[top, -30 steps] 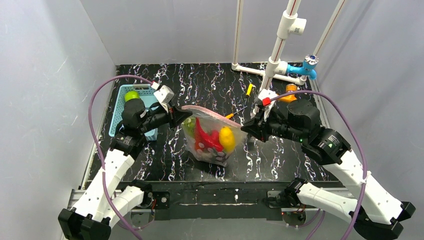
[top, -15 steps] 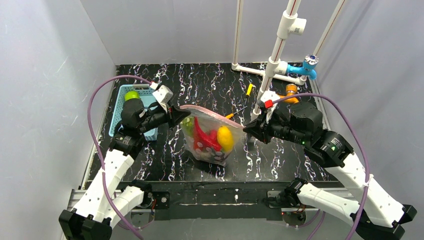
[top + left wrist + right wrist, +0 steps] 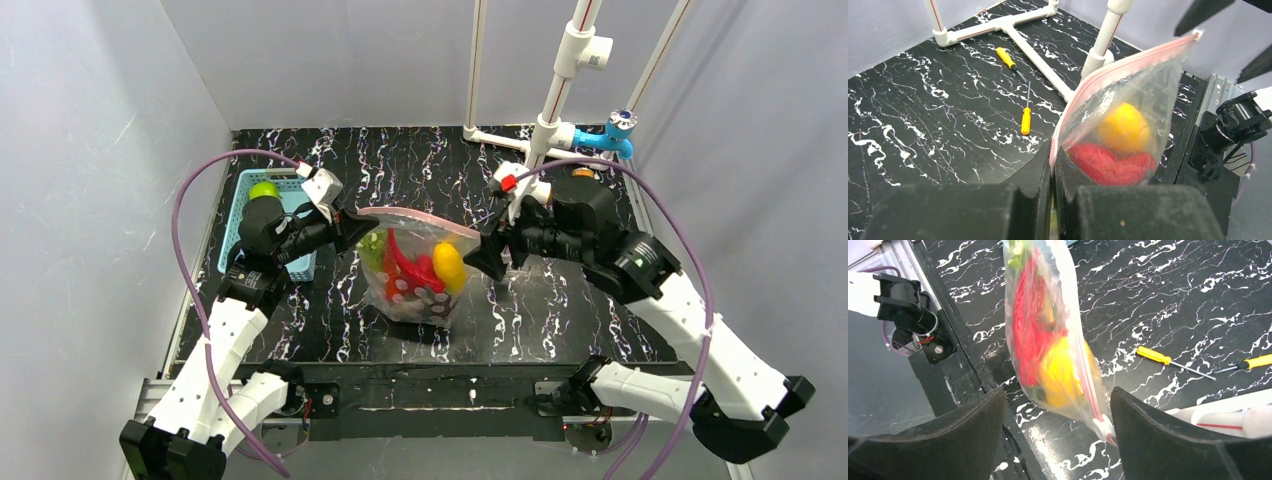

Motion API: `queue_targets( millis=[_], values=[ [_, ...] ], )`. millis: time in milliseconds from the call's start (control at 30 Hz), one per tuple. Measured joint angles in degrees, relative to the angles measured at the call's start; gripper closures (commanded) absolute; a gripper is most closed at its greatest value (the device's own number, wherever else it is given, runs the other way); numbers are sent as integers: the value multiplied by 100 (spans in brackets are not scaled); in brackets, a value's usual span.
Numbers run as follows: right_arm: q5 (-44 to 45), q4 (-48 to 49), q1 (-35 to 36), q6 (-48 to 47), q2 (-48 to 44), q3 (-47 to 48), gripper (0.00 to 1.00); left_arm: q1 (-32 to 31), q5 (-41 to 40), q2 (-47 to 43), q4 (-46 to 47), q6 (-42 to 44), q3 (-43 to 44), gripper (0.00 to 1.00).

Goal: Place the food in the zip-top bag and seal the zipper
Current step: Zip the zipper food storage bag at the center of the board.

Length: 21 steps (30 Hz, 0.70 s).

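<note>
Left gripper (image 3: 1053, 160), pressed together, pinches one top corner of the zip-top bag (image 3: 1158, 95); right gripper (image 3: 1058, 397), spread wide, straddles the other corner. Upright between them, the bag holds red pepper (image 3: 1108, 165), yellow fruit (image 3: 1124, 131) and green fruit (image 3: 375, 242) beneath the pink zipper (image 3: 1128, 62).

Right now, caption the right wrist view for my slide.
Open right gripper brackets a corner of the zip-top bag, red and yellow food visible inside.
</note>
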Motion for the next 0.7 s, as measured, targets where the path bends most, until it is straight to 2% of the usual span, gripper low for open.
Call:
queue_targets(
  millis=[67,133,467,700],
  values=[
    [15,-100,0,-59,292,268,8,0,91,-17,99,-17,-33,100],
    [9,-232,0,-76,627,633,7,0,163,-26,154,-28,-43,100],
    [-582,-733,4,-55,1708,1910,9,0,529,-105,363,-102,-69,100],
    [-575,-869,11,-24,2137,2086,7,0,795,-155,487,-133,-128,100]
  ],
)
